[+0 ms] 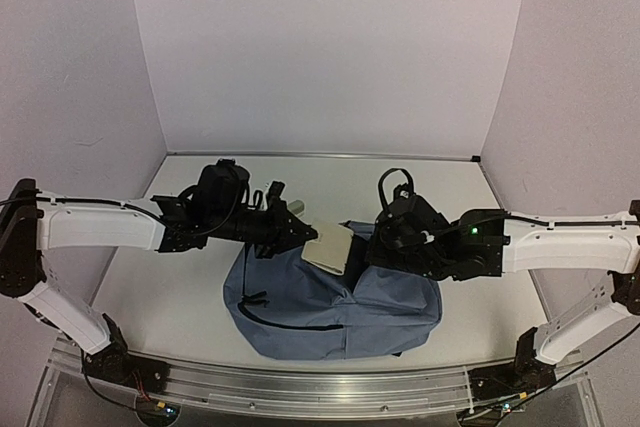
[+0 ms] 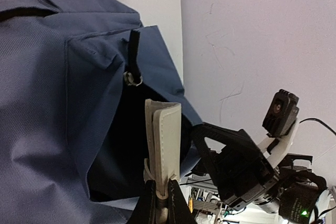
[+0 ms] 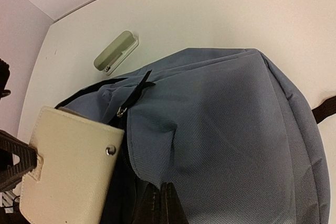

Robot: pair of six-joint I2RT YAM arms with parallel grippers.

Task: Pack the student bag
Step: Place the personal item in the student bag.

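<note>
The student bag [image 1: 330, 302] lies on the table, grey-blue, with its dark mouth [image 2: 121, 145] held open. My left gripper [image 2: 163, 199] is shut on the bottom edge of a cream stitched wallet [image 2: 164, 140], which stands upright at the mouth of the bag. From above, the wallet [image 1: 328, 247] hangs over the bag's top edge, with the left gripper [image 1: 300, 237] just to its left. My right gripper [image 3: 163, 200] is shut on the fabric rim of the student bag [image 3: 226, 129], lifting it beside the wallet [image 3: 68, 166]. A black zip pull [image 3: 134, 93] dangles at the opening.
A small grey-green stapler [image 3: 116, 51] lies on the white table [image 3: 220, 14] beyond the bag, also showing as the stapler [image 1: 297, 206] from above. A black strap [image 3: 325, 109] sticks out at the bag's right. Walls close in on three sides.
</note>
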